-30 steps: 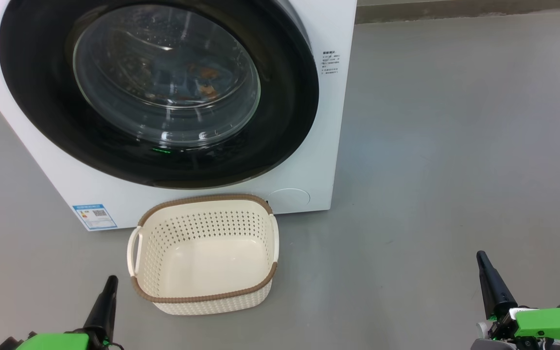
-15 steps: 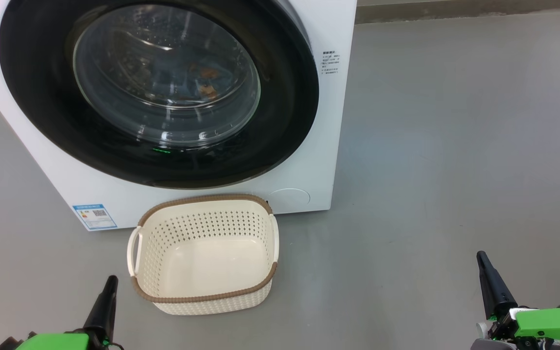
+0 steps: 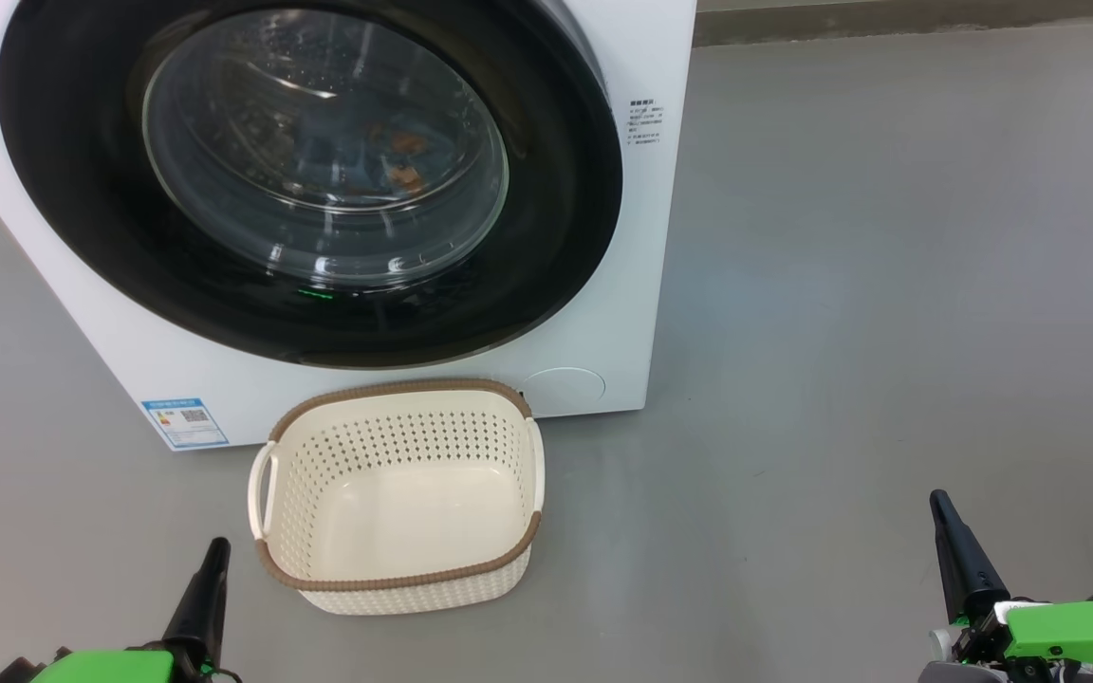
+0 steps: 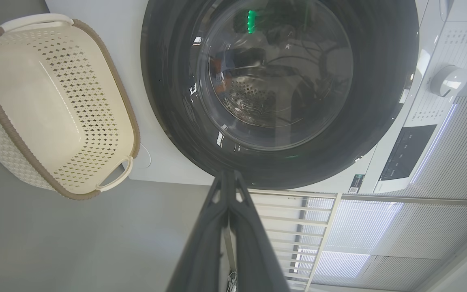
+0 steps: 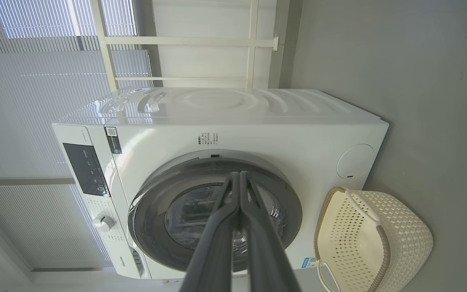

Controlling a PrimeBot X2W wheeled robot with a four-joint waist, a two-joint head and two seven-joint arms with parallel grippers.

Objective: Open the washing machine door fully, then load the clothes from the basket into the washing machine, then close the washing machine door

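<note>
Nothing has moved: left hand (image 3: 216,555) and right hand (image 3: 940,507) stay pinched shut, holding nothing, flanking the basket (image 3: 395,579); washing machine door (image 3: 82,190) remains closed, clothes (image 3: 399,156) behind its glass.

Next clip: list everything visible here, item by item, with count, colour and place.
washing machine: 1, white, on the floor
washing machine door: 1, black rim, clear glass, shut
clothes: some, blue and orange, inside behind the glass
basket: 1, cream, brown rim, empty, on the floor before the machine
label sticker: 1, blue, low on the machine front
dial: 1, white, on the control strip
floor: grey
left gripper: 1, dark jaws shut, lower left
right gripper: 1, dark jaws shut, lower right
</note>
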